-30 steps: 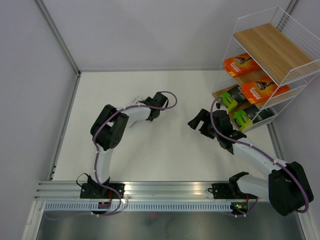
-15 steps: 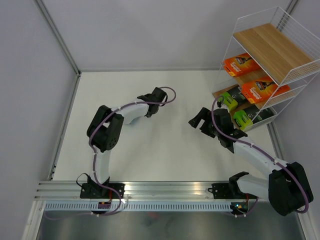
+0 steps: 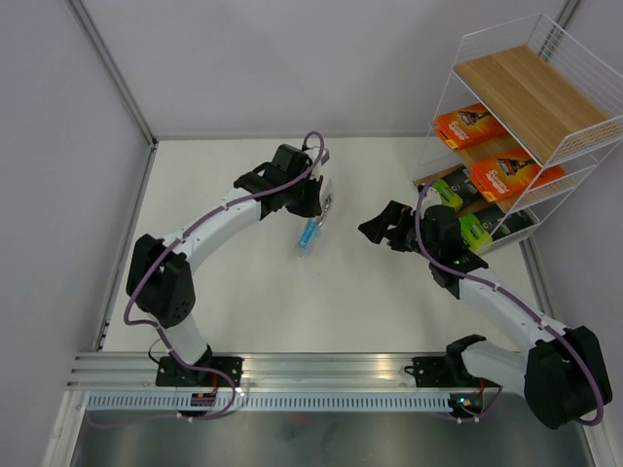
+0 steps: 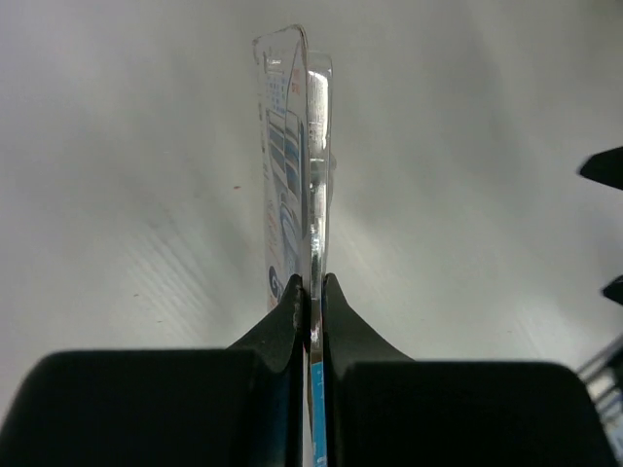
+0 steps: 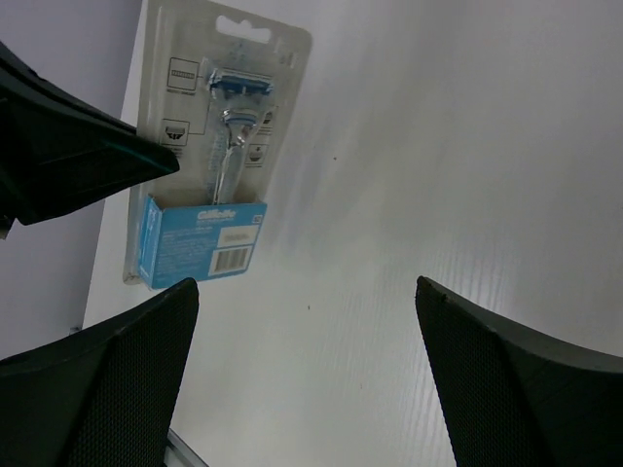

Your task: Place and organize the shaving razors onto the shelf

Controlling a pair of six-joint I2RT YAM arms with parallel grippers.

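Note:
My left gripper point(image 3: 319, 202) is shut on the edge of the white-and-blue Gillette blister pack point(image 3: 311, 232) and holds it above the table. The left wrist view shows the pack point(image 4: 292, 165) edge-on between the pads. The right wrist view shows its face point(image 5: 209, 161). My right gripper point(image 3: 378, 230) is open and empty, to the right of the pack. The shelf point(image 3: 574, 88) stands at the far right. Two orange packs point(image 3: 467, 125) point(image 3: 513, 177) and two black-and-lime packs point(image 3: 444, 195) point(image 3: 477, 230) sit on its lower tiers.
The shelf's top wooden board point(image 3: 531, 97) is bare. Grey walls close the table at the back and left. A metal rail point(image 3: 321, 370) runs along the near edge by the arm bases.
My left arm has stretched out to the right and back and lifted the Gillette pack into view. My right gripper has shifted slightly left toward it.

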